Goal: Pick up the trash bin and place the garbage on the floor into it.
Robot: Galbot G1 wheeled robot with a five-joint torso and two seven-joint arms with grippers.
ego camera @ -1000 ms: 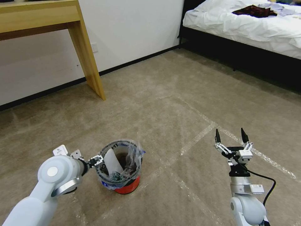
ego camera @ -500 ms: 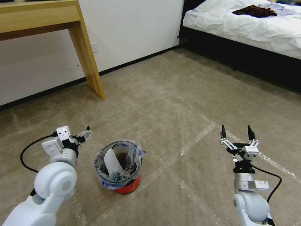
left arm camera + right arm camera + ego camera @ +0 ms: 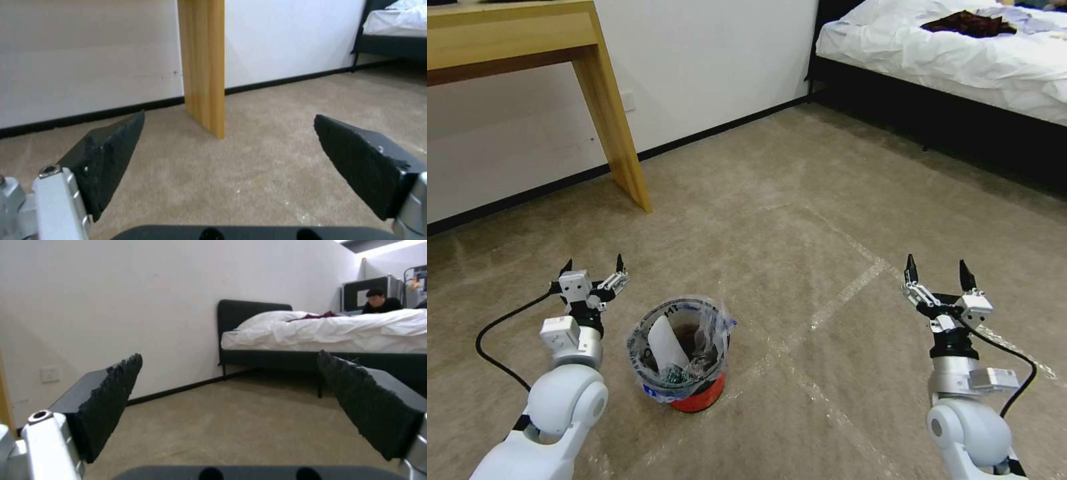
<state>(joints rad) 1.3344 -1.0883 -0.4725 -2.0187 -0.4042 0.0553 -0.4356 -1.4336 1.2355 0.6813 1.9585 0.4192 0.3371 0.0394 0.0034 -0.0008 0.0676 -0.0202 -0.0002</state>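
1. The beige-grey short carpet floor (image 3: 800,220), crossed by shiny tape lines, is stretching toward a white-sheeted bed (image 3: 960,53).
2. The small round red plastic trash bin (image 3: 684,360), lined with a crinkly clear bag, is standing upright between both arms, holding garbage (image 3: 677,347).
3. The left pincer (image 3: 594,270) is hovering released just beside the bin.
4. The right pincer (image 3: 937,273) is hanging released, well apart.
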